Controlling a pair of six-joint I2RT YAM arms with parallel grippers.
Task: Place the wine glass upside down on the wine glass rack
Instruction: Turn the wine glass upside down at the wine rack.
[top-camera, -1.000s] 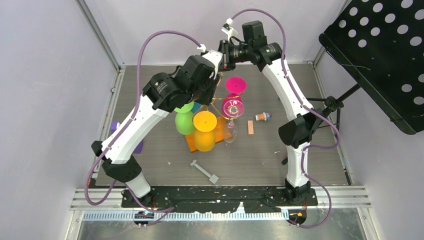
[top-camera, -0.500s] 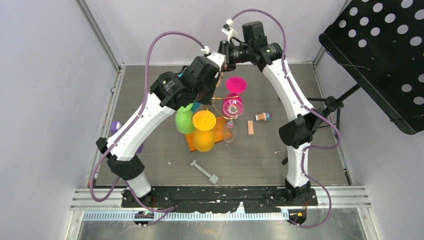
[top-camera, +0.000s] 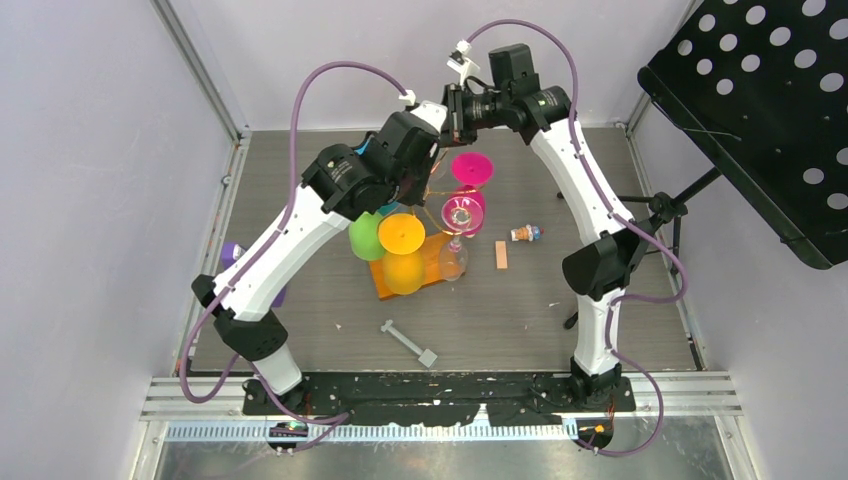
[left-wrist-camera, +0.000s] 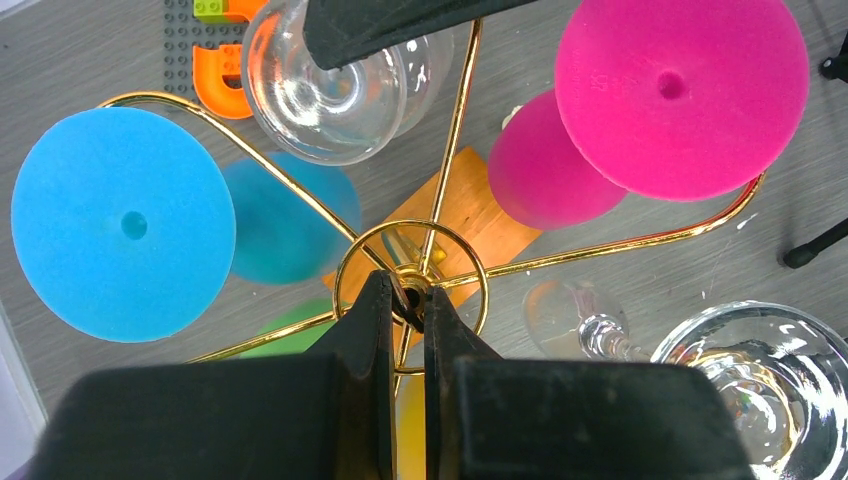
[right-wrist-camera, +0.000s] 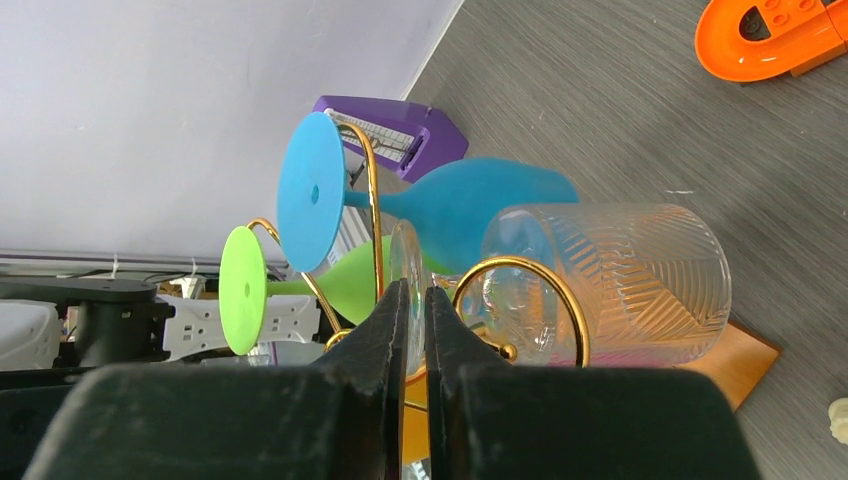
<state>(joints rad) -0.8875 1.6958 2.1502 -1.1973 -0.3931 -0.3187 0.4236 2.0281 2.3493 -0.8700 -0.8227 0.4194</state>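
The wine glass rack (left-wrist-camera: 560, 255) is gold wire on an orange base (left-wrist-camera: 470, 200). My left gripper (left-wrist-camera: 405, 292) is shut on the hub at the top of its stem. Blue (left-wrist-camera: 120, 225), pink (left-wrist-camera: 680, 95), green (right-wrist-camera: 243, 290) and orange (top-camera: 400, 235) glasses hang upside down from its arms, as does a clear one (left-wrist-camera: 745, 385). Another clear wine glass (right-wrist-camera: 610, 285) is held upside down by a gold ring. My right gripper (right-wrist-camera: 410, 290) is shut on the thin edge of its foot. From the left wrist view its bowl (left-wrist-camera: 330, 95) shows under a right finger.
A purple block (right-wrist-camera: 395, 135) lies on the table to the left of the rack and an orange toy arch (right-wrist-camera: 765, 35) behind it. A small figure (top-camera: 524, 233), a wooden block (top-camera: 501, 255) and a grey bar (top-camera: 408, 343) lie nearer. A black perforated stand (top-camera: 760, 110) overhangs the right side.
My left gripper came down and closed on the rack's top hub. The rack and its hanging glasses shifted slightly to the left and back. The right arm edged a little to the right.
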